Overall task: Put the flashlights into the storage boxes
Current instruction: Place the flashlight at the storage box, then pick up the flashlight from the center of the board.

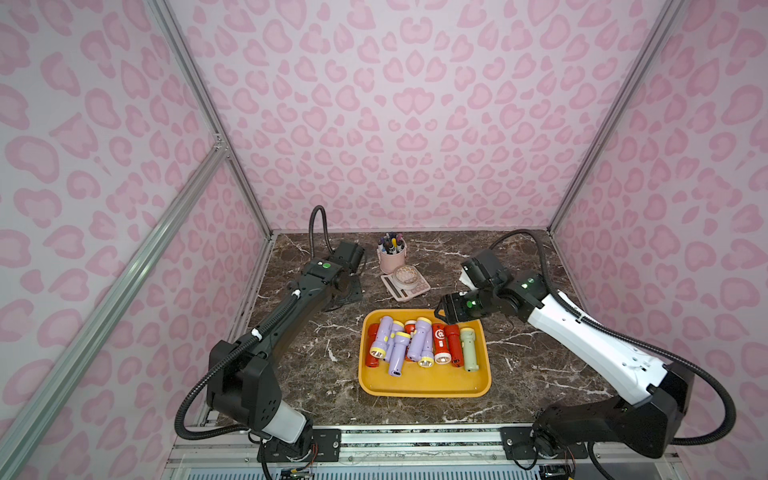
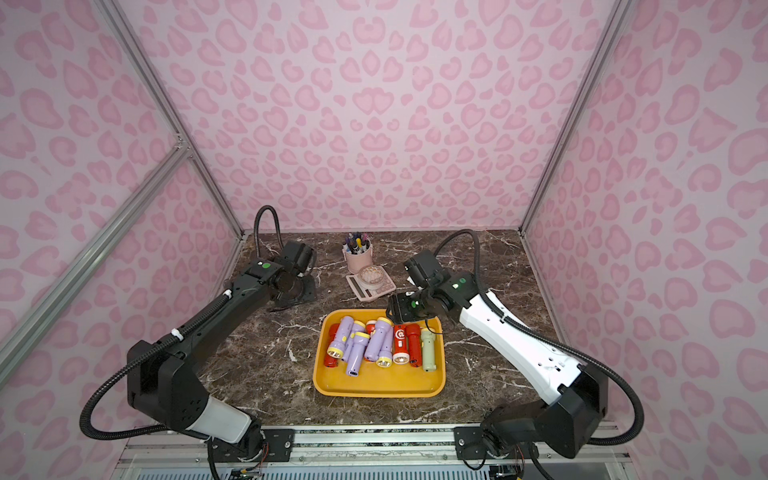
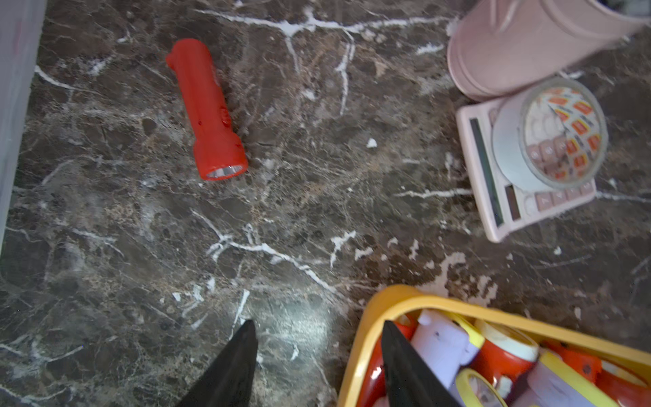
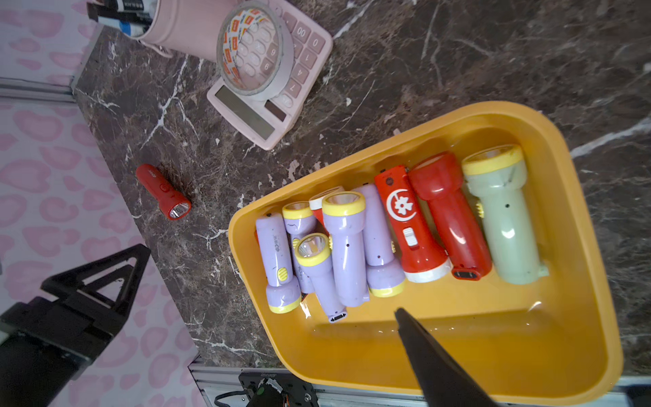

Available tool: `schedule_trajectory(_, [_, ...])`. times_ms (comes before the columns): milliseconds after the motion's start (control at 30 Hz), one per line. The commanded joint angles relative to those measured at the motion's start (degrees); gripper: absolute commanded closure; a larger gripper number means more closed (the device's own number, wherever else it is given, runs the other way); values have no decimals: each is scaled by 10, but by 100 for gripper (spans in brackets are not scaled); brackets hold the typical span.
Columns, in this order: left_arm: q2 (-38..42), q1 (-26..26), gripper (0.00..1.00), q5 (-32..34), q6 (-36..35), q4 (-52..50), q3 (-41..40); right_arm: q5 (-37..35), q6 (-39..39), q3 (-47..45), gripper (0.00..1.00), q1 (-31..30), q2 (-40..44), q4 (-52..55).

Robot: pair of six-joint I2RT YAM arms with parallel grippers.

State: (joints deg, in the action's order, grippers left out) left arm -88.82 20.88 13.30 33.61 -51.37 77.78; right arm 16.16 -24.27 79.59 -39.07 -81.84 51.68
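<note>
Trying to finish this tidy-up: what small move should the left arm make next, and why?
Probably swing the left gripper over the lone red flashlight on the marble table. It seems the only one outside the yellow tray, and the gripper looks open and empty beside the tray's corner.

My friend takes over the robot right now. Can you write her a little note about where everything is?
The left pincer is open and empty, near a corner of the yellow tray.
The right pincer is near the tray's far corner. Only one finger shows, but it is partly open. Nothing shows in it.
Done: lilac, red and one pale green flashlights lie piled in the tray.
Left to do: one red flashlight lies on the table, apart from the tray, on the left arm's side. It has to go in.
</note>
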Motion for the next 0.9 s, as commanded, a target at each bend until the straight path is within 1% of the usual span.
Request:
schedule_trajectory(0, [-21, -48, 42, -20, -39, 42, -3, -17, -5, 36, 34, -12, -41, -21])
schedule_trajectory(167, [-67, -117, 43, -41, -48, 85, -3, -11, 6, 120, 34, -17, -114, -12])
schedule_trajectory(267, [-102, -143, 43, -43, -49, 98, 2, -12, 20, 171, 35, -17, -154, 5])
schedule_trajectory(433, [-163, -166, 43, -24, -54, 104, 34, -11, 43, 245, 35, -13, -208, 41])
schedule_trajectory(600, [-213, -184, 43, -20, -51, 112, 60, 9, 62, 313, 35, 10, -257, 97])
schedule_trajectory(867, [-270, -197, 43, -35, -42, 115, 89, 34, 75, 338, 35, 53, -278, 116])
